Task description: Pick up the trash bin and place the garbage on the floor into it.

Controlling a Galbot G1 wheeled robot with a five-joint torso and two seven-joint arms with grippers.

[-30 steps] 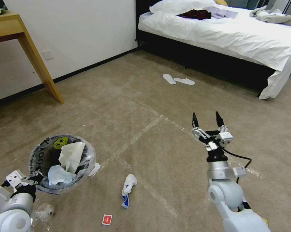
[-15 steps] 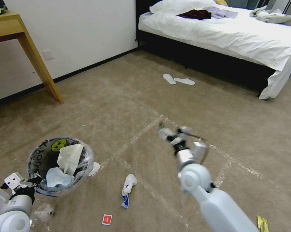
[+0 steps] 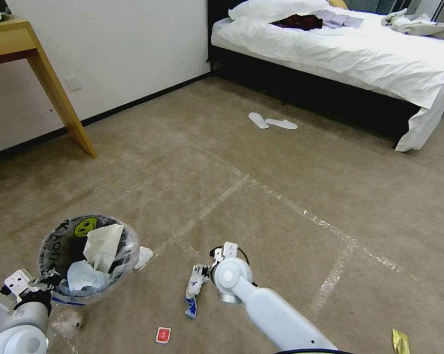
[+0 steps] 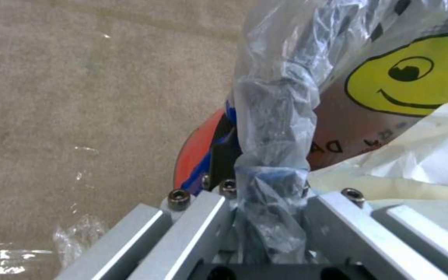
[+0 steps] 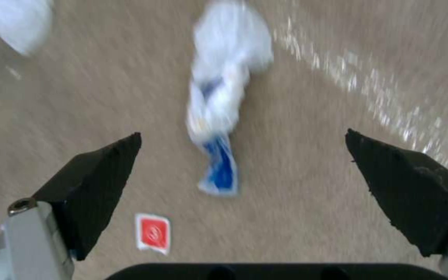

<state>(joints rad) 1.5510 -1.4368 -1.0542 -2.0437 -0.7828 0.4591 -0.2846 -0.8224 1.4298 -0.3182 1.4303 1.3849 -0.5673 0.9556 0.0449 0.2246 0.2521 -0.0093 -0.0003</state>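
Observation:
The red trash bin (image 3: 59, 246) with its smiley sticker and clear liner hangs low at the left, holding tissues and a light-blue mask. My left gripper (image 3: 44, 286) is shut on its rim and liner; the left wrist view shows that grip (image 4: 265, 194) beside the bin's red wall (image 4: 195, 151). Garbage lies on the floor (image 3: 281, 162): a white-and-blue wrapper (image 3: 194, 289), a red wrapper (image 3: 163, 335), a white tissue (image 3: 144, 255) by the bin. My right gripper (image 3: 200, 270) hovers open over the white-and-blue wrapper (image 5: 219, 116), fingers (image 5: 94, 186) spread wide, apart from it.
A yellow wrapper (image 3: 400, 340) lies at the lower right, crumpled clear plastic (image 3: 67, 322) below the bin. A wooden table leg (image 3: 59, 98) stands far left. A bed (image 3: 354, 54) and white slippers (image 3: 271, 121) are at the back.
My right arm swung from raised at the right down and leftward over the white-and-blue wrapper. The bin in my left gripper drifted slightly lower and to the left.

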